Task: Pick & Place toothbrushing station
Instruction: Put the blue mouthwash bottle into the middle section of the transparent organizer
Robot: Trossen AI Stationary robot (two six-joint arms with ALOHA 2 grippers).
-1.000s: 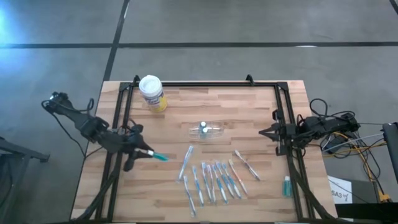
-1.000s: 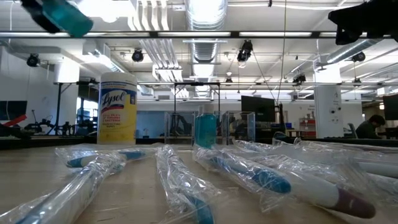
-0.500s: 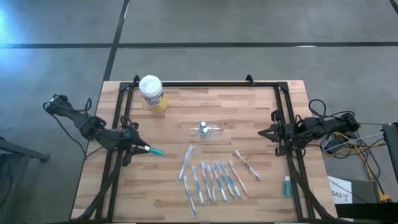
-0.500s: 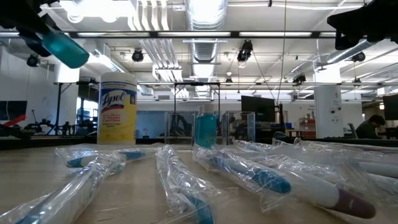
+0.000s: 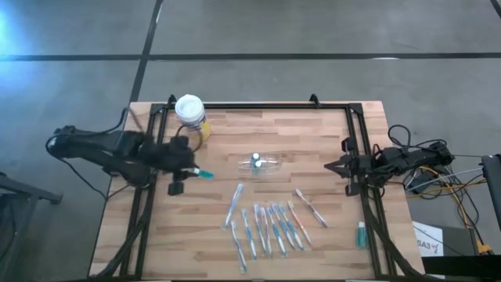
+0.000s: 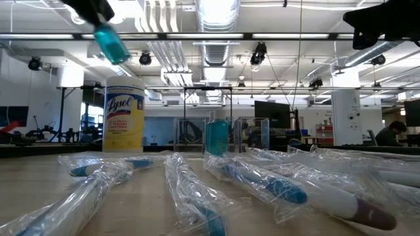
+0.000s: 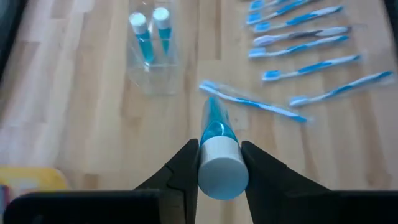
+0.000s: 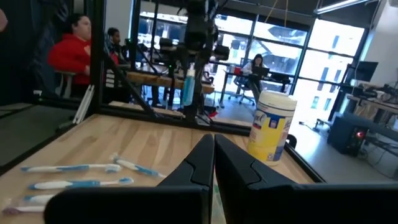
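Since the earlier frame the left gripper [image 5: 190,170] has swung away from the table's left edge toward the yellow wipes canister [image 5: 192,117], carrying its load closer to the clear plastic holder [image 5: 260,164]. Its two fingers [image 7: 181,168] pinch one white-capped blue tube [image 7: 217,152], held in the air above the wooden table [image 5: 329,141]. The holder lies near the table's middle with two white-capped tubes [image 7: 149,31] inside. Below it, about ten wrapped toothbrushes [image 5: 270,227] lie spread on the wood, most in a loose row, one off to its right side. One more tube [image 5: 361,233] lies by the right edge. The right gripper [image 5: 333,167] waits at the right side, fingers pressed together on nothing.
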